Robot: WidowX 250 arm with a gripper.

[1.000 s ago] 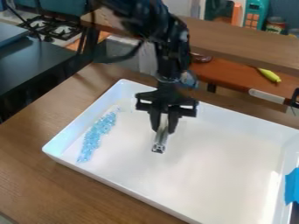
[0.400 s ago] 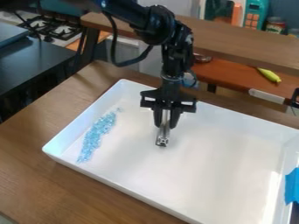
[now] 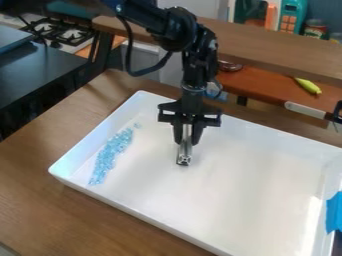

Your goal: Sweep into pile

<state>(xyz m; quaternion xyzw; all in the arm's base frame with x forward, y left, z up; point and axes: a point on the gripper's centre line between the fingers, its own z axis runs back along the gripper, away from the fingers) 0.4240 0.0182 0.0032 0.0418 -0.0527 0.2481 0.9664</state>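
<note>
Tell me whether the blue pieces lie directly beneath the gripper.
No, the blue pieces lie along the left side of the tray, apart from the gripper.

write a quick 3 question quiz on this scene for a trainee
1. True or false: the light blue pieces lie in one compact round heap.
2. Which thing is in the gripper?
A) a cloth
B) a slim silvery tool
C) a wooden spoon
3. Fill in: the darker blue patch is at the ____ side of the white tray in the camera view.

Key: 1 false, they form a long strip; 2 B; 3 right
</note>
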